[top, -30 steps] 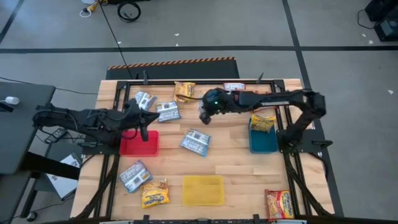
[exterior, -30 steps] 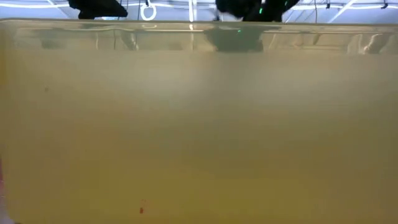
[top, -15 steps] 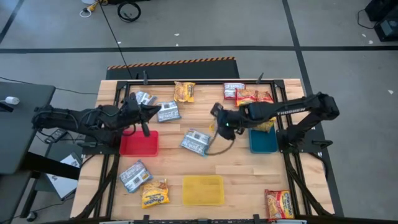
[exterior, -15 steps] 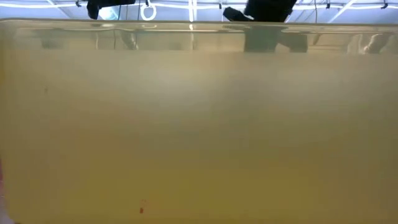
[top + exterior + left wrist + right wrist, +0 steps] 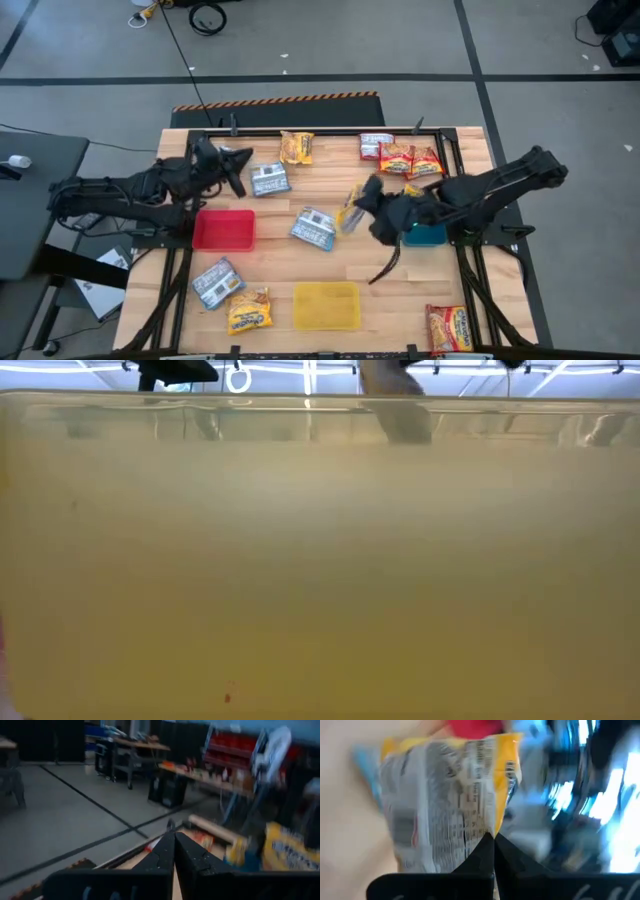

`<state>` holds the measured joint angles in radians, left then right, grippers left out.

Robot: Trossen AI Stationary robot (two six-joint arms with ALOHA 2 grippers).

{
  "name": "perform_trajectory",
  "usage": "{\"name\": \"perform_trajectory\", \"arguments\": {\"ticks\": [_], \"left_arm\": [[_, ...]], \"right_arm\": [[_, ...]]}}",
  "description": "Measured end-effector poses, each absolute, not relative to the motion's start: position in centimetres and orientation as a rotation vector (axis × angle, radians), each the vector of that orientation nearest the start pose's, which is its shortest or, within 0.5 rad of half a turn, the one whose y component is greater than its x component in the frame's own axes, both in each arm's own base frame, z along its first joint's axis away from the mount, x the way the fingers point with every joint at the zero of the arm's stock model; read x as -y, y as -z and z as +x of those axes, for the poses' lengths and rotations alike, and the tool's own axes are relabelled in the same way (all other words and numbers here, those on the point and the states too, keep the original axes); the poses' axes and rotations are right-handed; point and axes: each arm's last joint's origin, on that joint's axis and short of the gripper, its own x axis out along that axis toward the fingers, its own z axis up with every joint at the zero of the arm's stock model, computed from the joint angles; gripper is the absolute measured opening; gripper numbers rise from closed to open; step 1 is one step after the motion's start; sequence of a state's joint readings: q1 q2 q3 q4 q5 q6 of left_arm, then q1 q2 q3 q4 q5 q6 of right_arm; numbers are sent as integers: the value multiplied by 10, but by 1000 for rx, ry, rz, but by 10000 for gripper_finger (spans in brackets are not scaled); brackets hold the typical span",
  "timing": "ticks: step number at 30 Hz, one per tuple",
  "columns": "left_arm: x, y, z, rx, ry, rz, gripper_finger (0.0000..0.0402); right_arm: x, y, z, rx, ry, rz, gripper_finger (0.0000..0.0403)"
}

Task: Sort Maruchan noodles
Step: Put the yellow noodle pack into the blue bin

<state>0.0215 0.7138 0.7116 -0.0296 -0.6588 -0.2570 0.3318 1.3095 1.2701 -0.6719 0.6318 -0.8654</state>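
Right gripper (image 5: 358, 200), centre-right of my high view, fingers clamped on a yellow packet (image 5: 455, 795). Left gripper (image 5: 238, 168), upper left, fingers pressed together, holding nothing. Items I log, largest first: wooden table (image 5: 380, 270); yellow tray (image 5: 326, 305), bottom centre; red tray (image 5: 223, 230), left; blue tray (image 5: 428, 236), right, partly under my right arm; blue-and-white packet (image 5: 315, 227), centre; red packets (image 5: 410, 157), upper right.
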Motion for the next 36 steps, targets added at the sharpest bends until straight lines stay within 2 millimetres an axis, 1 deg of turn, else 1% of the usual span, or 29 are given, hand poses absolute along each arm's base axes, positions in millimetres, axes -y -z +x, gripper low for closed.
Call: {"name": "perform_trajectory", "arguments": {"ticks": [3,7,10,12,15,19,21,24,29,31,33,36], "left_arm": [[-25,-336,160,113,-698,-268,14],[-28,-339,167,154,-709,-250,14],[-30,-338,173,155,-719,-232,14],[-32,-337,177,155,-725,-233,14],[-34,-335,181,152,-735,-234,14],[-34,-332,186,136,-724,-230,14],[-33,-331,187,122,-678,-228,14],[-30,-331,188,107,-591,-227,14],[-29,-331,189,102,-545,-227,14],[-29,-331,189,103,-544,-227,14],[-29,-331,189,102,-544,-227,14],[-28,-331,190,99,-510,-227,14]], "right_arm": [[-63,-352,241,-758,218,-713,3],[-48,-346,220,-813,462,-140,2],[-37,-340,209,-866,614,313,2],[-31,-339,205,-898,677,585,2],[-29,-341,200,-899,743,945,2],[-28,-349,188,-794,846,1303,2],[-30,-354,180,-724,888,1435,2],[-31,-358,165,-650,974,1524,2],[-25,-355,131,-671,1203,1506,2],[-23,-356,120,-666,1254,1514,2],[-20,-356,113,-630,1236,1545,2],[-18,-349,111,-662,1270,1556,2]]}}
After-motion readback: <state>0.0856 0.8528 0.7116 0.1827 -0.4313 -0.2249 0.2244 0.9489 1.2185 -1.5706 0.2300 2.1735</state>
